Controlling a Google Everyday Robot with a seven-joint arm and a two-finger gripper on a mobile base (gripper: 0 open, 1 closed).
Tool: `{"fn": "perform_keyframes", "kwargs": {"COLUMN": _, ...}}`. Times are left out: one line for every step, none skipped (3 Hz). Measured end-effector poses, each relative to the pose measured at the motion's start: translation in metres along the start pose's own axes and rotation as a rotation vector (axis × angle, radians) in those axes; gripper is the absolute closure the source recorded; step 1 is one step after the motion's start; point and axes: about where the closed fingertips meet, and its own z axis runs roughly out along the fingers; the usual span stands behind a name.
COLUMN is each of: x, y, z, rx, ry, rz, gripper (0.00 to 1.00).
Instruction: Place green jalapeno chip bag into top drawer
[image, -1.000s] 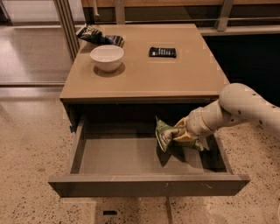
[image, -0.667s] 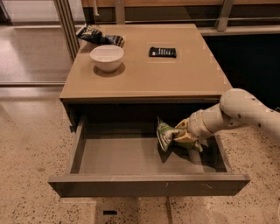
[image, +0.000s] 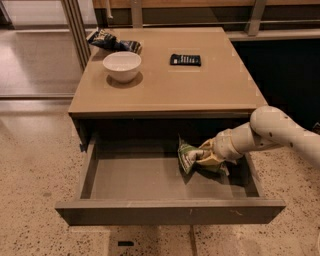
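The top drawer (image: 170, 211) of the tan square table stands pulled wide open, its grey-brown floor bare on the left. The green jalapeno chip bag (image: 186, 155) is a small wrinkly green and white bag. It is inside the drawer on the right side, upright on edge, low by the drawer floor. My gripper (image: 206, 157) reaches in from the right over the drawer's side and is starting to open at the bag's right end. The white arm (image: 272, 130) runs off to the right.
On the table top (image: 165, 95) stand a white bowl (image: 122, 65), a dark blue and black snack bag (image: 112, 41) at the back left and a small black flat object (image: 185, 59). Speckled floor lies around; a metal post stands at the back left.
The gripper and the bag have sunk a little lower into the drawer. The gripper has started to open. Nothing else has moved.
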Motion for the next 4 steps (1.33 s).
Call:
{"fn": "perform_keyframes", "kwargs": {"x": 0.0, "y": 0.0, "z": 0.0, "rx": 0.0, "ry": 0.0, "rz": 0.0, "gripper": 0.62}}
{"fn": "perform_keyframes", "kwargs": {"x": 0.0, "y": 0.0, "z": 0.0001, "rx": 0.0, "ry": 0.0, "rz": 0.0, "gripper": 0.38}}
{"fn": "perform_keyframes", "kwargs": {"x": 0.0, "y": 0.0, "z": 0.0001, "rx": 0.0, "ry": 0.0, "rz": 0.0, "gripper": 0.15}}
{"fn": "perform_keyframes", "kwargs": {"x": 0.0, "y": 0.0001, "z": 0.0001, "rx": 0.0, "ry": 0.0, "rz": 0.0, "gripper": 0.0}}
